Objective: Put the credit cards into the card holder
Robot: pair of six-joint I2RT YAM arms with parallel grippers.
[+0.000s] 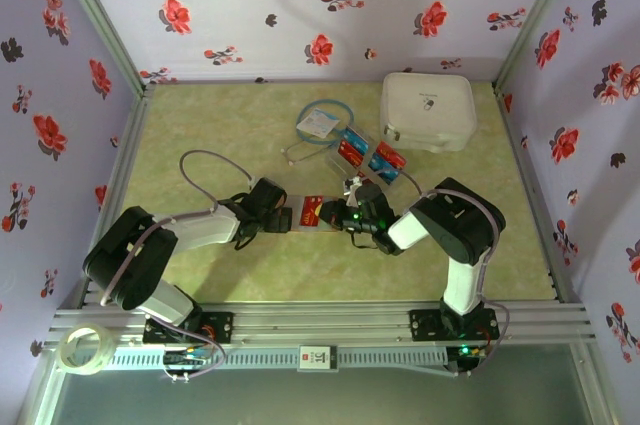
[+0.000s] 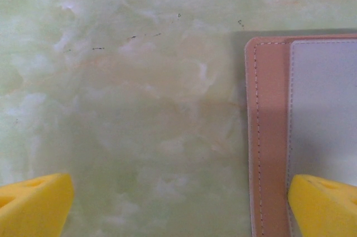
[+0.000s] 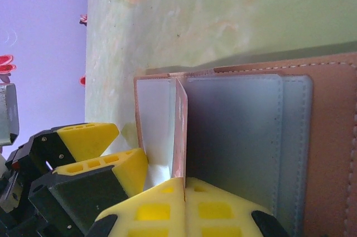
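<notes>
Top external: red and blue thin plastic credit cards (image 1: 366,153) are standing in a clear plastic stand on the pale green marbled worktop (image 1: 200,125), not yet stowed.

Left wrist: the left pincer (image 2: 178,206) is gaping wide, one finger over the flat pinkish-tan leather card holder (image 2: 269,136).

Right wrist: the right pincer (image 3: 184,193) is clamping one thin card (image 3: 180,128) edge-on at the holder's grey sleeve. Insertion appears to be under way, and several cards are outstanding.

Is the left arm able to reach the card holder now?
Probably yes: the open left gripper sits at the edge of the card holder, one finger over it, though the right gripper, shut on a card, works close beside.
</notes>
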